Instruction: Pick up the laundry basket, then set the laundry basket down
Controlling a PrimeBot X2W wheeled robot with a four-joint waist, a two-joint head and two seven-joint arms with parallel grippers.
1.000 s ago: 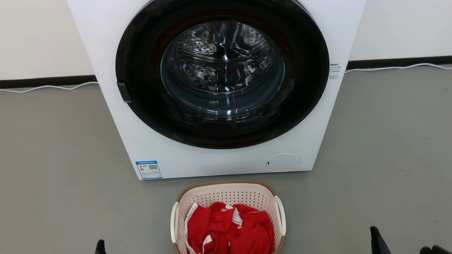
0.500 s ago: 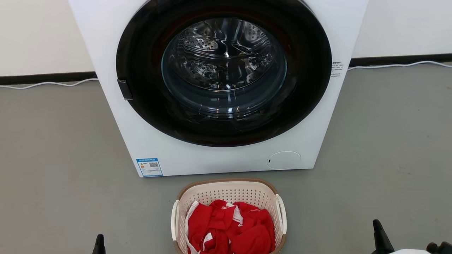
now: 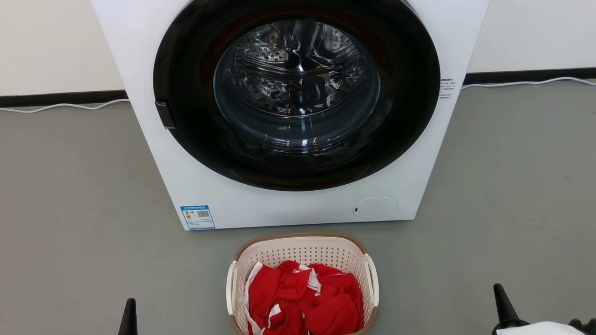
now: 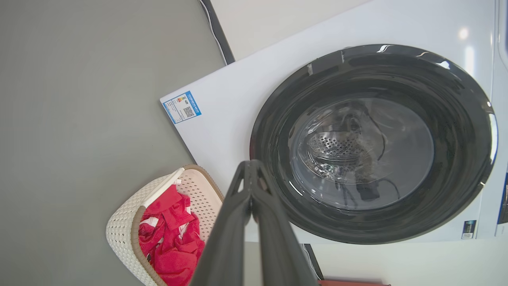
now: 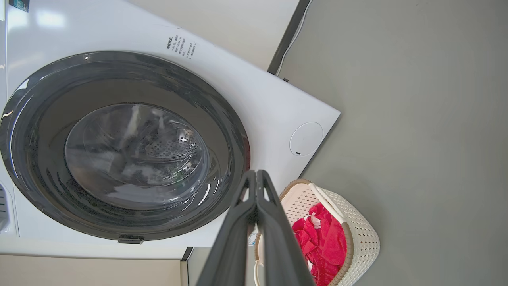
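The laundry basket (image 3: 302,253) stands on the grey floor just before the washing machine, cream with perforated walls, a brown rim and white side handles; red clothes (image 3: 302,300) fill it. It also appears at the lower left in the left wrist view (image 4: 123,230) and at the lower right in the right wrist view (image 5: 357,230). My left gripper (image 3: 129,314) pokes up at the bottom left, well to the left of the basket, shut and empty (image 4: 251,167). My right gripper (image 3: 500,300) rises at the bottom right, well to the right of it, fingers pressed together, holding nothing (image 5: 256,176).
A white front-loading washing machine (image 3: 288,204) with a closed round dark door (image 3: 298,93) stands right behind the basket. A white cable (image 3: 60,106) runs along the wall's black skirting. Open grey floor (image 3: 84,209) lies on both sides.
The whole picture has slid slightly, so the camera has moved. Both grippers' tips stand a little higher in the head view than before. The basket has stayed on the floor.
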